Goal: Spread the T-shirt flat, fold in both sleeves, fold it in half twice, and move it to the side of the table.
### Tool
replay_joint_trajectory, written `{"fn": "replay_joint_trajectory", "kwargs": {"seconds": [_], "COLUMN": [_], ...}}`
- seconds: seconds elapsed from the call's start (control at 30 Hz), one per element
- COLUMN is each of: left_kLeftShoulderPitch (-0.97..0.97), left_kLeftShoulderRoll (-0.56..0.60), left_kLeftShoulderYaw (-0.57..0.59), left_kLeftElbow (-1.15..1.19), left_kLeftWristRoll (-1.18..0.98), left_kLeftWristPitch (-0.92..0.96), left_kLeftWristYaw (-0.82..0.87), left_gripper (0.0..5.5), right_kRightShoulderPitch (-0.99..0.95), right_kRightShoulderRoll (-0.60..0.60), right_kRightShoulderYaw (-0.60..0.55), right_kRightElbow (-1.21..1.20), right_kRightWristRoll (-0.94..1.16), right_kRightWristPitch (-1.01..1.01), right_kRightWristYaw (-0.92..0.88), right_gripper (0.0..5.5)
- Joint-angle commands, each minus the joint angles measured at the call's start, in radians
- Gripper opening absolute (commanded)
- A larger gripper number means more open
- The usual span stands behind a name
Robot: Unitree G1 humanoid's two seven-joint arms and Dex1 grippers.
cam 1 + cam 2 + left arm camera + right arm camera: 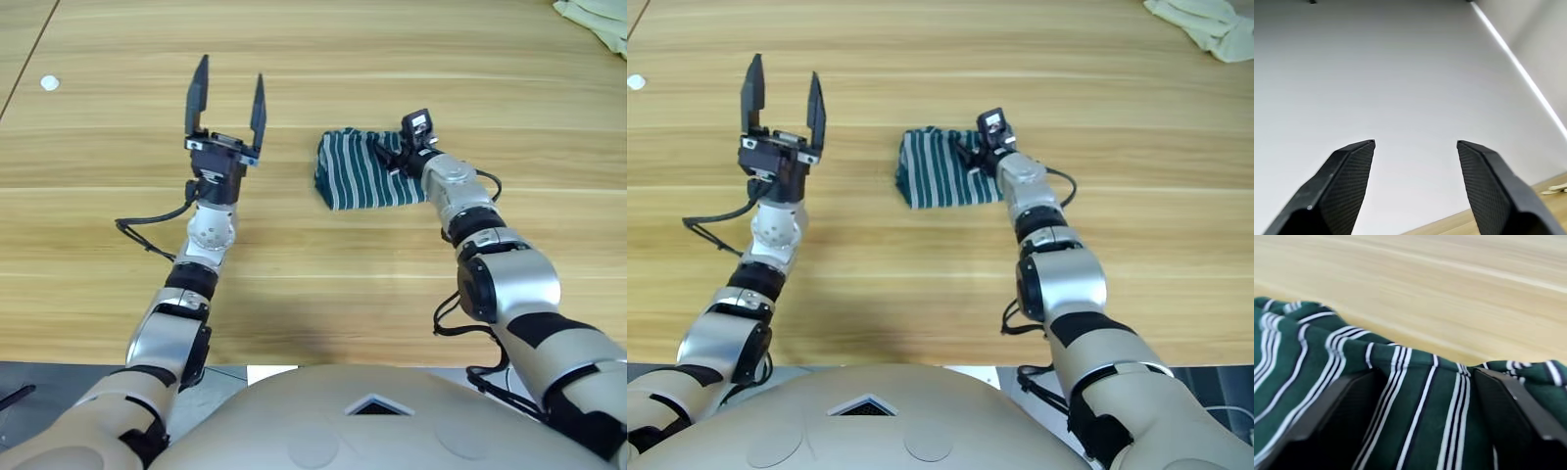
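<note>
In the left eye view, the folded green striped T-shirt is seen lying on the wooden table, right of centre. The right gripper is set low at the shirt's right edge. The left gripper is held raised, well apart from the shirt, its jaws spread and empty. A pale cloth is seen at the far right corner.

In the left wrist view, the spread fingers are shown with nothing between them.

In the right wrist view, the right fingers are seen parted wide, with striped fabric bunched between them.
</note>
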Motion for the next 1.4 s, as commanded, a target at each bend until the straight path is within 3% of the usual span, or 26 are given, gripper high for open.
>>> {"fn": "replay_joint_trajectory", "kwargs": {"seconds": [0.03,0.1,0.23,0.5,0.63,0.7,0.8,0.9,0.97,1.07,1.33,1.4], "left_kLeftShoulderPitch": [-0.008,-0.042,-0.051,-0.001,-0.004,-0.026,-0.106,-0.205,-0.238,-0.195,-0.041,-0.019], "left_kLeftShoulderRoll": [0.028,0.024,-0.022,-0.046,-0.039,-0.034,-0.062,-0.12,-0.161,-0.167,-0.15,-0.163], "left_kLeftShoulderYaw": [0.143,0.21,0.315,0.38,0.373,0.335,0.288,0.256,0.239,0.234,0.272,0.273], "left_kLeftElbow": [0.139,0.253,0.362,0.364,0.352,0.343,0.36,0.389,0.411,0.437,0.353,0.325], "left_kLeftWristRoll": [-0.085,-0.136,-0.253,-0.277,-0.226,-0.14,-0.068,-0.047,-0.053,-0.05,-0.081,-0.096], "left_kLeftWristPitch": [0.119,0.214,0.305,0.299,0.278,0.264,0.304,0.354,0.389,0.404,0.354,0.364], "left_kLeftWristYaw": [0.032,0.041,-0.036,-0.128,-0.115,-0.071,-0.044,-0.061,-0.117,-0.124,-0.1,-0.119], "left_gripper": [3.12,3.12,3.12,3.12,3.12,3.12,3.12,3.12,3.31,4.02,5.3,5.3], "right_kRightShoulderPitch": [0.033,0.062,0.21,0.294,0.256,0.199,0.159,0.11,0.075,0.08,0.284,0.324], "right_kRightShoulderRoll": [-0.192,-0.254,-0.335,-0.356,-0.379,-0.344,-0.19,-0.004,0.078,0.133,0.072,0.051], "right_kRightShoulderYaw": [-0.296,-0.389,-0.457,-0.504,-0.579,-0.501,-0.217,0.03,0.112,0.129,0.112,0.099], "right_kRightElbow": [0.103,0.115,0.123,0.107,0.07,-0.016,-0.203,-0.189,-0.105,-0.022,-0.082,-0.116], "right_kRightWristRoll": [0.187,0.241,0.242,0.238,0.292,0.215,-0.071,-0.292,-0.363,-0.367,-0.321,-0.304], "right_kRightWristPitch": [0.015,0.007,0.002,-0.05,-0.196,-0.386,-0.627,-0.659,-0.62,-0.573,-0.658,-0.677], "right_kRightWristYaw": [-0.408,-0.514,-0.635,-0.657,-0.638,-0.581,-0.606,-0.601,-0.602,-0.598,-0.539,-0.53], "right_gripper": [3.54,3.54,3.54,3.54,3.54,3.54,3.54,3.54,3.57,3.57,3.57,3.57]}}
